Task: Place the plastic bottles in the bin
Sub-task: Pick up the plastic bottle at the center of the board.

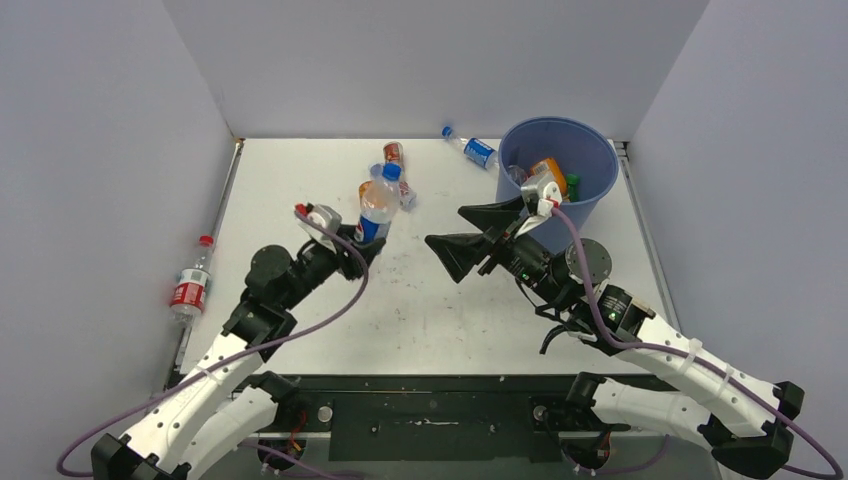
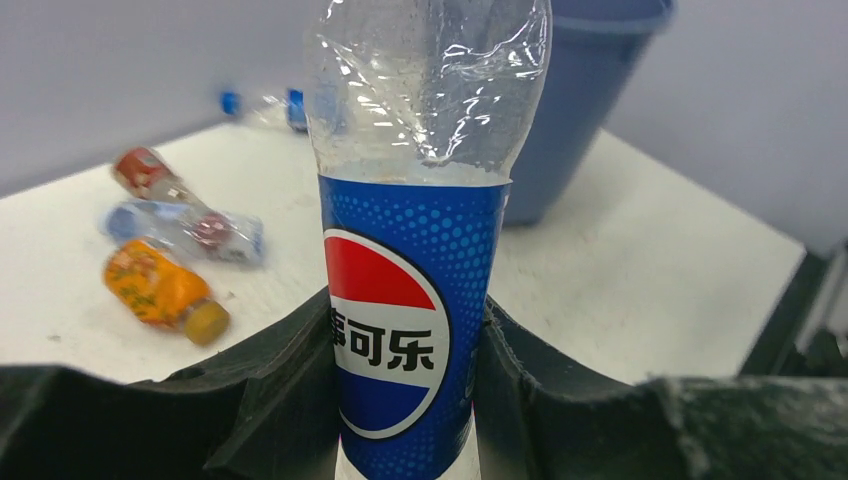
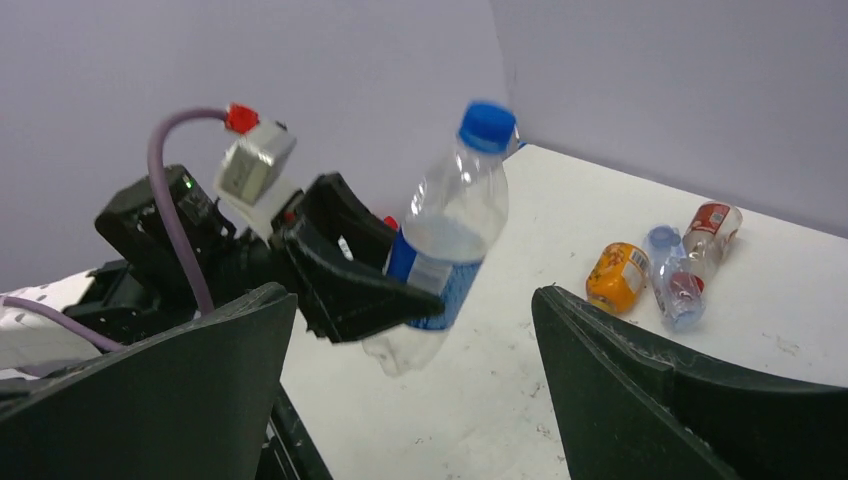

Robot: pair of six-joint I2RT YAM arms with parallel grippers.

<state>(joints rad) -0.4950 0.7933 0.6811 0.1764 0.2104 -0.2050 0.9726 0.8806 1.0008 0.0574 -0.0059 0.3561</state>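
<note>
My left gripper (image 1: 365,243) is shut on a clear plastic bottle (image 1: 377,208) with a blue Pepsi label and blue cap, held upright above the table. Up close, the black fingers (image 2: 280,400) press both sides of its label (image 2: 415,300). My right gripper (image 1: 445,226) stands open just right of it, nothing between its fingers (image 3: 640,380); it faces the held bottle (image 3: 455,215). The blue bin (image 1: 600,150) stands at the back right with an orange bottle (image 1: 548,170) and a green one (image 1: 572,185) inside.
Three bottles lie at the back middle: an orange one (image 3: 618,277), a clear one (image 3: 675,285), and a red-labelled one (image 1: 394,153). A blue-labelled bottle (image 1: 472,149) lies left of the bin. Another red-labelled bottle (image 1: 190,285) lies off the table's left edge.
</note>
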